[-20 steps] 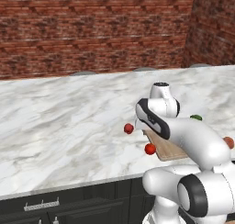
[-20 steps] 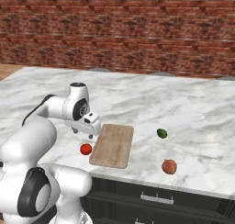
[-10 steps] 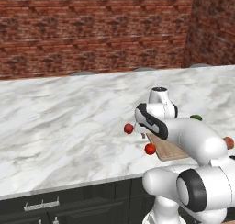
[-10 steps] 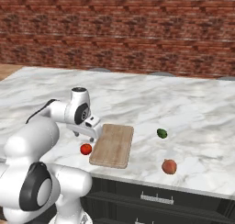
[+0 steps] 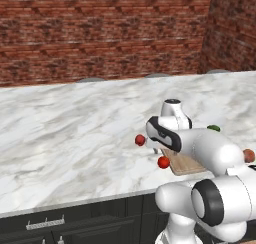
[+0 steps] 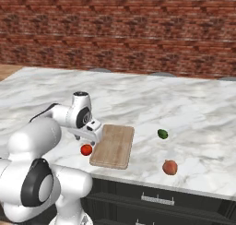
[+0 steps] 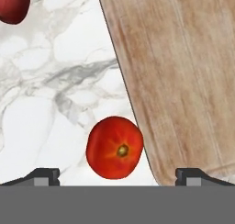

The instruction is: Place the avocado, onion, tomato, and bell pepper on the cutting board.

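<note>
A rendered domestic kitchen: a long white-and-grey marble tabletop (image 6: 193, 113) runs beneath a red brick wall (image 6: 120, 30) that turns a corner at the right in the left base view. Dark cabinet fronts (image 5: 85, 220) with metal drawer handles (image 5: 46, 222) sit under the tabletop's edge. A wooden cutting board (image 6: 113, 145) lies near the front edge, with produce around it: a tomato (image 7: 114, 147) just beside the board, an avocado (image 6: 162, 134) and an onion (image 6: 170, 167) farther along.
</note>
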Robot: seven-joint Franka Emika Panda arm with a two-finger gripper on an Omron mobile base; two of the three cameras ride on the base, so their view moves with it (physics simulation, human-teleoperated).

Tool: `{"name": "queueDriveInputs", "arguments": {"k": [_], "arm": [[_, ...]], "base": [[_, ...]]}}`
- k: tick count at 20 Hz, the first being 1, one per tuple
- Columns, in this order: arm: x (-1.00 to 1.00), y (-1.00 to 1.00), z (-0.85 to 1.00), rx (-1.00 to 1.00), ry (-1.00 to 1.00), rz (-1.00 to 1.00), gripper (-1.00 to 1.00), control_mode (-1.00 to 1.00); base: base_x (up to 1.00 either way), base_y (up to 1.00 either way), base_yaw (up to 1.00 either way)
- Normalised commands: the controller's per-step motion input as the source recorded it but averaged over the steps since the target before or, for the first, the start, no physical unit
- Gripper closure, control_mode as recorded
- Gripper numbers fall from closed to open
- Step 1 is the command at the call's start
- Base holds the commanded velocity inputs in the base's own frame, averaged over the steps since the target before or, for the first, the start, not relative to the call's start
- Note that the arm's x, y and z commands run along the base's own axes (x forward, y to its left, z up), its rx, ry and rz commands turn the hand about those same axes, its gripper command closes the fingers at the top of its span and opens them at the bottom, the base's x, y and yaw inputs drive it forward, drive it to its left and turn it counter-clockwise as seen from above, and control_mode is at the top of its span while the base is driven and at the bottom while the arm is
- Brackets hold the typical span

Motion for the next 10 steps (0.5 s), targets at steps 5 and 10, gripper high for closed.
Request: {"name": "queueDriveInputs", "arguments": {"k": [5,10], "arm": [[0.07,0.0,-0.26,0.0,0.05,-0.01,-1.0,-1.0],[0.04,0.0,-0.26,0.01,0.05,-0.01,-1.0,-1.0]], "base": [[0.0,0.0,0.0],[0.0,0.0,0.0]]}}
